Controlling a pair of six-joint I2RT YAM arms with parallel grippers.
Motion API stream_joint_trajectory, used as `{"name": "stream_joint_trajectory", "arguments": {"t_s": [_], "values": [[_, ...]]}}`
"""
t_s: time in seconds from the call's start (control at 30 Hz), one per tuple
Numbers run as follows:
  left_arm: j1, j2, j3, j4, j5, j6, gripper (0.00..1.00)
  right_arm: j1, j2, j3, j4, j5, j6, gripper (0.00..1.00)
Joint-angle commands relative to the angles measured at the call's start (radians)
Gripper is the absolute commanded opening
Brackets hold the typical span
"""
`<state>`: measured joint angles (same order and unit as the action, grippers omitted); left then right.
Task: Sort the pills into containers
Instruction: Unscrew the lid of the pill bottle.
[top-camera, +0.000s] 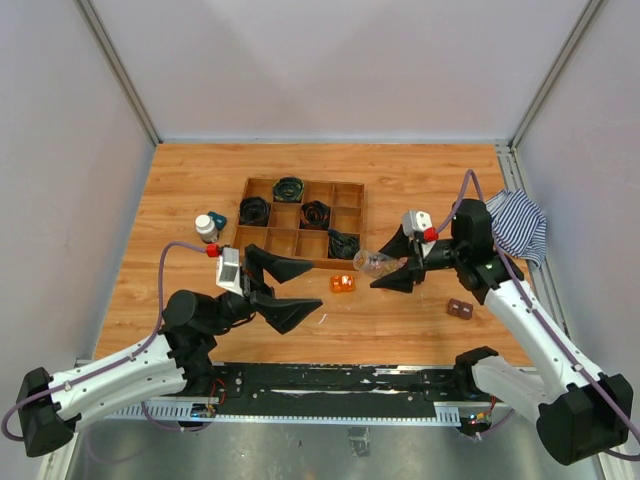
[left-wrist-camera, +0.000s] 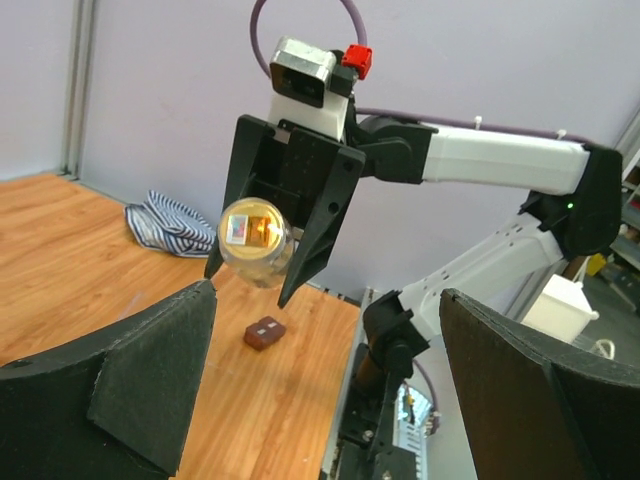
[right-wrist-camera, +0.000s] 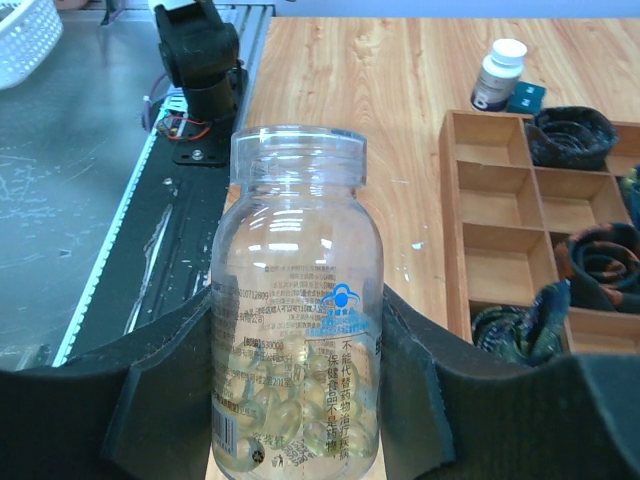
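While the right claw (top-camera: 398, 272) grips the clear bottle (top-camera: 374, 262) sideways in the air beside the wooden tray (top-camera: 348, 195), pills (right-wrist-camera: 270, 410), maybe pale yellow, sit inside. The left claw (top-camera: 313, 290) hangs wide open, empty.

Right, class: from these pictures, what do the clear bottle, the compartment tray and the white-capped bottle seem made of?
The clear bottle: probably glossy transparent plastic, possibly glass; the capsules show through and highlights gleam. The compartment tray: matte wood, with grain visible on the walls. The white-capped bottle: likely a smooth plastic cap; the body is too small to judge.
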<state>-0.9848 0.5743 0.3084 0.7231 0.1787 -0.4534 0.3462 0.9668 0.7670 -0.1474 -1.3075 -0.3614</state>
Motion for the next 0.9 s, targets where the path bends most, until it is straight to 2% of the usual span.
{"name": "stream_joint_trajectory", "arguments": {"t_s": [0.0, 0.27, 0.47, 0.57, 0.73, 0.87], "values": [[0.001, -0.005, 0.006, -0.02, 0.035, 0.112, 0.99, -0.08, -0.003, -0.005, 0.005, -0.095, -0.049, 0.01], [0.002, 0.025, -0.05, 0.058, 0.087, 0.168, 0.99, -0.158, 0.005, -0.008, -0.011, -0.127, -0.079, 0.01], [0.002, 0.049, -0.142, 0.27, 0.128, 0.111, 0.99, -0.122, 0.011, -0.017, 0.005, -0.102, -0.078, 0.01], [0.001, 0.069, -0.142, 0.31, 0.133, 0.123, 0.99, -0.081, 0.016, -0.017, 0.003, -0.071, -0.086, 0.01], [0.001, 0.099, -0.115, 0.296, 0.131, 0.144, 0.99, -0.047, 0.024, -0.02, 0.004, -0.024, -0.098, 0.01], [0.001, 0.099, -0.053, 0.112, 0.156, 0.293, 0.99, -0.042, 0.007, -0.045, 0.041, -0.048, -0.089, 0.01]]}}
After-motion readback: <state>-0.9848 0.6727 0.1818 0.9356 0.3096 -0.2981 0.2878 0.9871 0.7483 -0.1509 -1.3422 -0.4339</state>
